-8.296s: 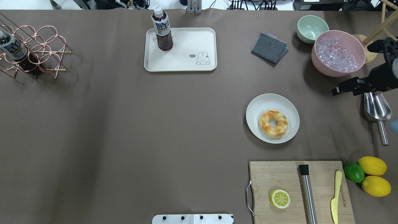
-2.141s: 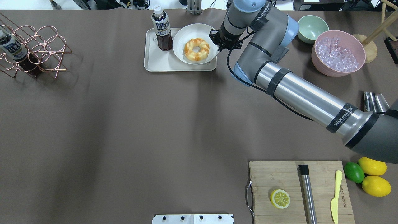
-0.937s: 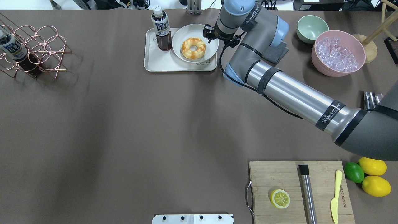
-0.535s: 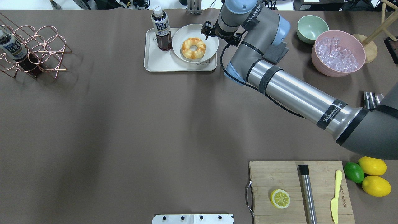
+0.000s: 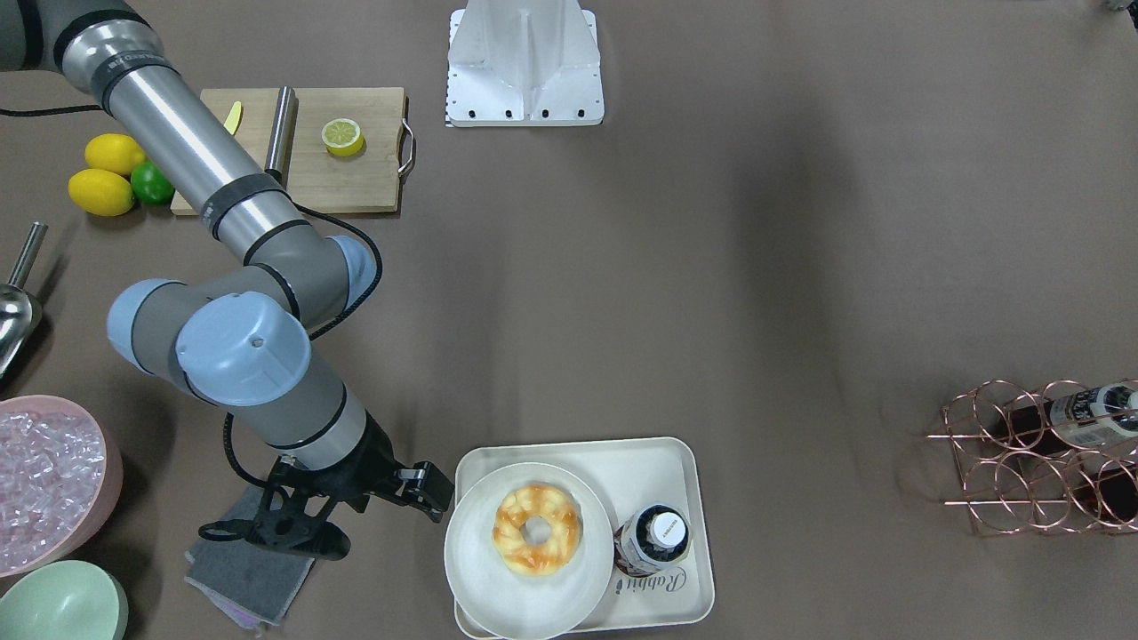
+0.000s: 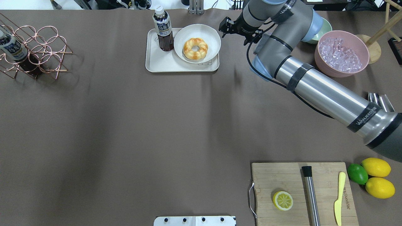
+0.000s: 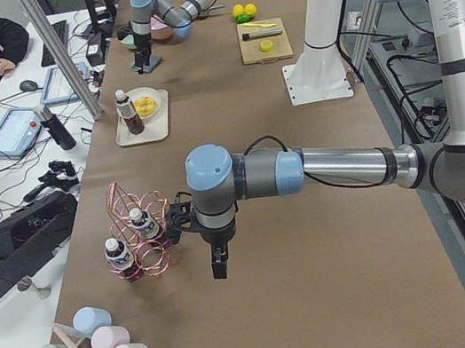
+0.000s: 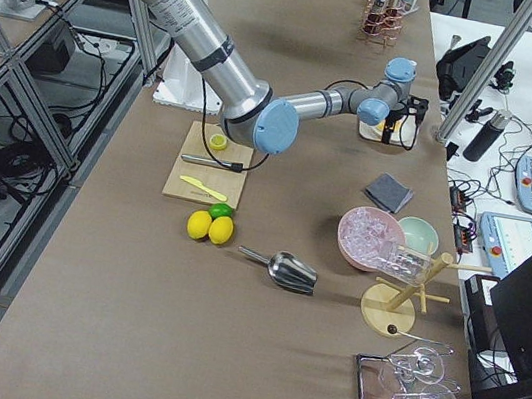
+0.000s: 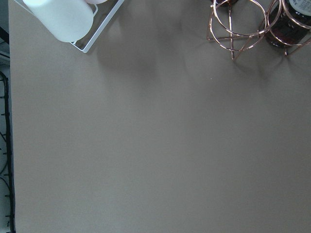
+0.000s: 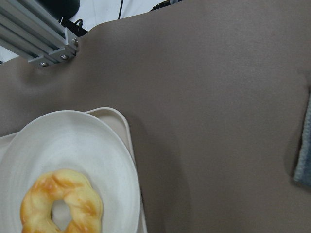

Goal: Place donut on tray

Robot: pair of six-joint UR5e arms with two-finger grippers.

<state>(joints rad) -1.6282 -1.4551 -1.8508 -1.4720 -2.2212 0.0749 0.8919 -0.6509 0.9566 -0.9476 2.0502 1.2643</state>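
The donut lies on a round off-white plate, and the plate rests on the right part of the cream tray at the table's far side. In the front-facing view the donut sits mid-plate on the tray. The right wrist view shows the donut at its lower left. My right gripper hangs open and empty just right of the tray, clear of the plate. My left gripper hovers near the copper rack; I cannot tell if it is open.
A dark drink bottle stands on the tray's left part. A grey cloth, a pink bowl of ice and a green bowl lie to the right. A cutting board sits front right, a copper rack far left.
My right gripper carried the plate with the donut from the table's right onto the tray, let go of its rim, and has drawn back to the right.
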